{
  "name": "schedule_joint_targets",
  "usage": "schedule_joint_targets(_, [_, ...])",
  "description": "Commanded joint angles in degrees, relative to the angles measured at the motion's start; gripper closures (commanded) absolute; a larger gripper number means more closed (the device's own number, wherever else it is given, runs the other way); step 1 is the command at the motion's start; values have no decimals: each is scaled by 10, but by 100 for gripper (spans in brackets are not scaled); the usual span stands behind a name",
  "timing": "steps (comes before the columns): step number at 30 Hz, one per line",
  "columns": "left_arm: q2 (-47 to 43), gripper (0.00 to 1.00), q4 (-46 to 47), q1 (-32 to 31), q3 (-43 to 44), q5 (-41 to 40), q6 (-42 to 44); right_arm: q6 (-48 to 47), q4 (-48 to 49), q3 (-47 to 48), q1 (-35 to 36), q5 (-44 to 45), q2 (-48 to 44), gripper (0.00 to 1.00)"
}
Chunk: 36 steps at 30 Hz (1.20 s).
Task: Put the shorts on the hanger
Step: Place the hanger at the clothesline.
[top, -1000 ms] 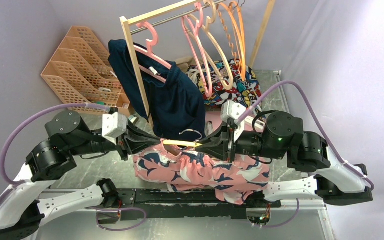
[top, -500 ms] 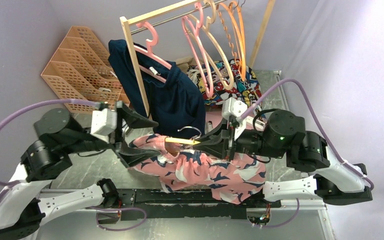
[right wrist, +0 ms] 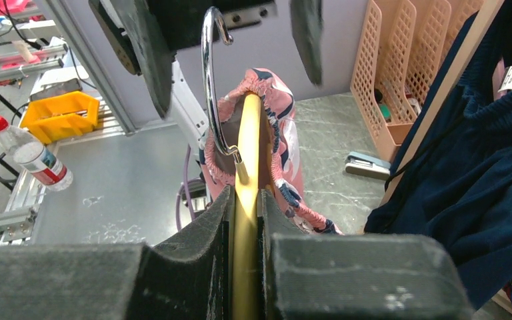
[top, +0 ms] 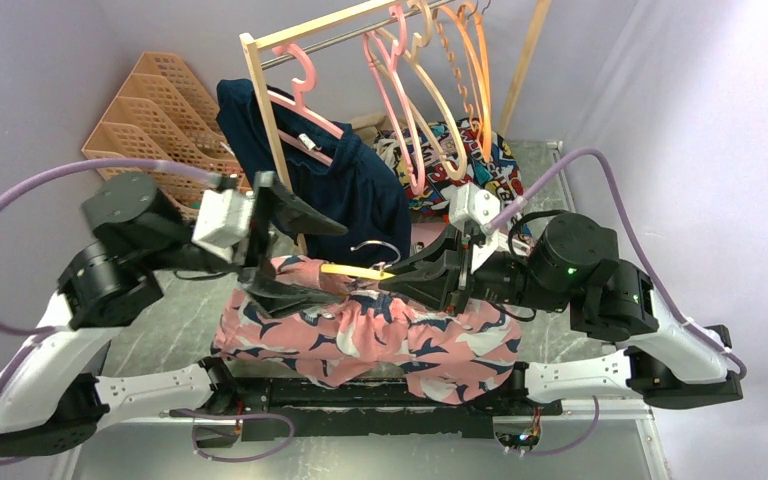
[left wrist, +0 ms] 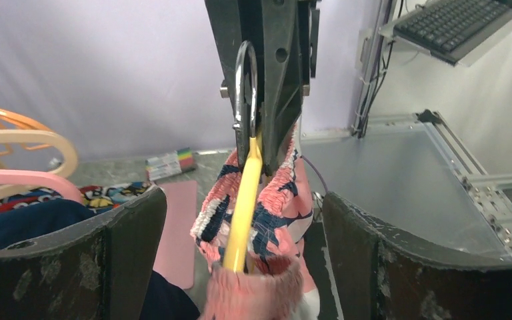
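Clamping the hanger [top: 355,270] by its yellow bar in the right end effector [top: 390,283], shut tight with both pads [right wrist: 173,280] pressed flat against the plastic in the right wrist view. Held roughly level above the desk [top: 160,320], toward the near edge, with the silver hook [top: 375,248] standing off the bar just beyond the fingertips. Draped with the shorts [top: 360,335]: elastic waistband bunched around the bar's end away from the right end effector, pink printed fabric hanging below and spreading between the two arms, down over the black rail at the desk's front. Spread wide and gripping nothing at the left end effector [top: 325,258], with one of its fingers [top: 300,212] above the shorts and the other across their upper edge in the overhead view; contact with the cloth impossible to judge. Framing hanger and waistband between those open fingers in the left wrist view, with the right end effector's dark jaws straight ahead. Backed by a wooden rack [top: 270,130] carrying a navy garment [top: 360,200] on a pink hanger [top: 305,100], with orange hangers [top: 480,70] on the rod, a cartoon-print cloth [top: 470,170] on the desk beneath them and an orange file organiser [top: 160,120] at the back left.
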Motion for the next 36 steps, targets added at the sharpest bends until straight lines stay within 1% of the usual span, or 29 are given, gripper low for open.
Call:
schedule_joint_targets(1, [24,10,-9,1,3,66,17,-1,46,27,1,-9,-5,100])
schedule_joint_targets(6, [55,14,-21,1,14,78,27,-8,39,34,0,-9,1,100])
schedule_joint_targets(10, [70,26,-47,1,19,68,40,-14,28,41,0,-4,7,100])
schedule_joint_targets(13, [72,42,-55,1,15,53,45,-20,15,48,1,5,10,100])
schedule_joint_targets(19, [69,91,-39,1,1,13,44,-27,-3,52,0,10,16,100])
schedule_joint_targets(20, [68,93,-35,1,-3,5,43,-27,-4,51,0,9,16,100])
schedule_joint_targets(22, [66,93,-28,1,-8,-9,42,-26,-5,50,0,11,14,100])
schedule_joint_targets(23, [64,93,-24,1,-10,-17,42,-24,-5,51,1,13,12,96])
schedule_joint_targets(24, [61,93,-21,1,-13,-25,42,-20,-6,53,1,13,10,77])
schedule_joint_targets(25, [56,93,-17,1,-16,-32,43,-18,-9,57,0,14,7,61])
schedule_joint_targets(26, [52,93,-13,1,-19,-38,43,-16,-15,64,0,18,4,49])
schedule_joint_targets(27, [47,93,-9,1,-21,-44,44,-14,-25,73,0,25,2,41])
schedule_joint_targets(28, [42,93,-7,1,-24,-49,44,-13,-39,83,0,37,-1,38])
schedule_joint_targets(30, [32,93,-5,1,-28,-54,44,-12,-66,100,0,63,-11,35])
schedule_joint_targets(33, [21,93,-6,1,-35,-58,44,-12,-112,122,0,89,-21,34])
schedule_joint_targets(36, [16,93,-4,1,-39,-51,44,-10,-155,138,0,92,-12,34])
